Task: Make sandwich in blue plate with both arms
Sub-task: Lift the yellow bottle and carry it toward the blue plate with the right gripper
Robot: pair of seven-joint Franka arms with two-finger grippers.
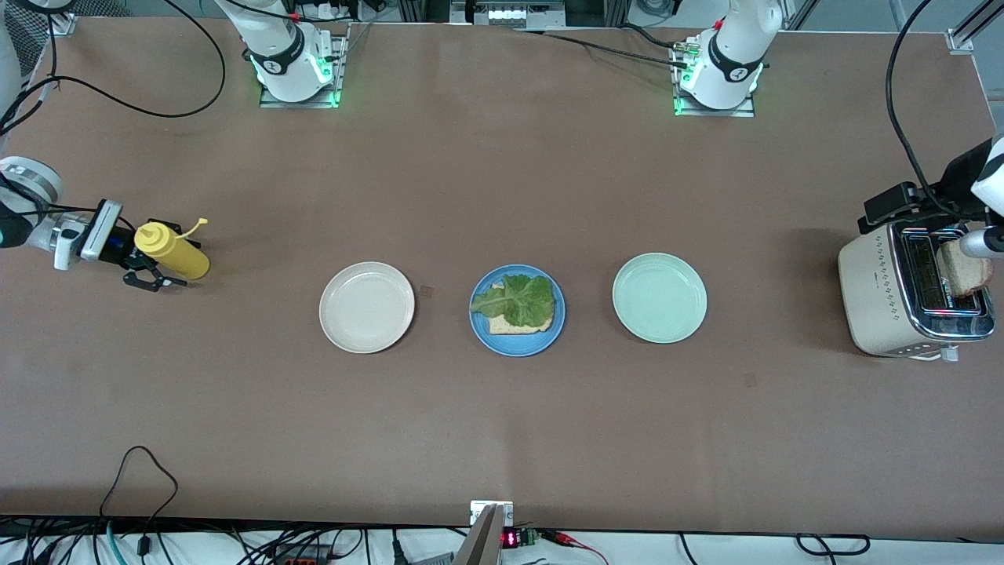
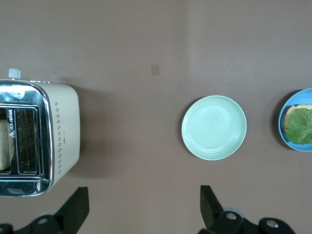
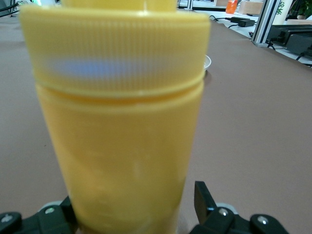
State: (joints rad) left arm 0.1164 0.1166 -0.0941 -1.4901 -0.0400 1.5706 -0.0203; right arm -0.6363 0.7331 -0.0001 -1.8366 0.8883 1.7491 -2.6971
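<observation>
The blue plate sits mid-table with one bread slice on it and a green lettuce leaf on top; it also shows in the left wrist view. A second bread slice stands in the toaster. My left gripper is open and empty, high over the table beside the toaster. My right gripper is open around a yellow squeeze bottle at the right arm's end; in the right wrist view the bottle fills the gap, with one finger clear of it.
A cream plate lies beside the blue plate toward the right arm's end. A pale green plate lies toward the left arm's end and shows in the left wrist view. Cables run along the table's edges.
</observation>
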